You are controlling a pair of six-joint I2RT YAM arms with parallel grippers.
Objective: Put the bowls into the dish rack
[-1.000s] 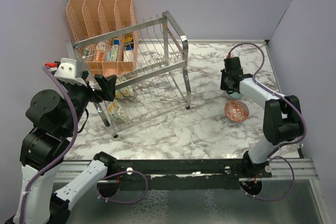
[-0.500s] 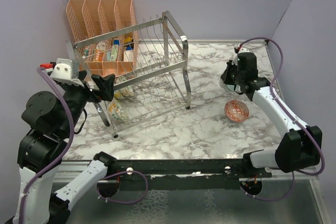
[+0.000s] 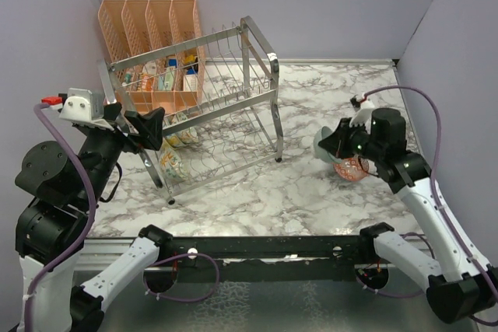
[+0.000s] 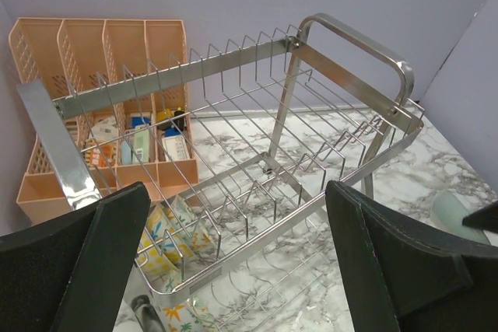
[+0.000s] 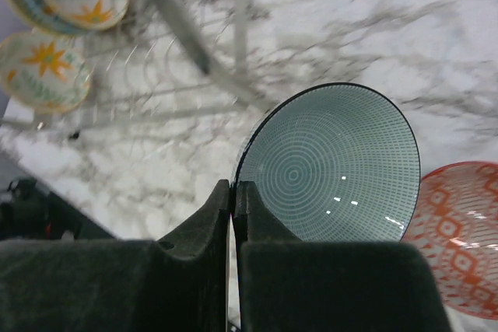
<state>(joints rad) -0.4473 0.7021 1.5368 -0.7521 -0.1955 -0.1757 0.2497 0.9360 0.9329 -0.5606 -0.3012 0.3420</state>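
Observation:
My right gripper (image 3: 341, 144) is shut on the rim of a teal bowl (image 3: 325, 145) with a fine ring pattern inside (image 5: 338, 165). It holds the bowl on edge above the marble table. A red-orange bowl (image 3: 352, 167) lies on the table just below it and also shows in the right wrist view (image 5: 459, 235). The chrome dish rack (image 3: 226, 106) stands at the left. Floral bowls sit in its left end (image 3: 173, 162), (image 4: 167, 231), (image 5: 43, 68). My left gripper (image 3: 148, 126) is open and empty beside the rack's left end (image 4: 237, 219).
A peach-orange plastic organizer (image 3: 148, 21) with small items stands behind the rack against the back wall. The rack's tall end frame (image 3: 264, 83) faces the right arm. Purple walls close in the table on the left, back and right.
My right gripper has moved nearer and higher with the teal bowl, and is now over the red-orange bowl. My left gripper has drawn back a little to the left.

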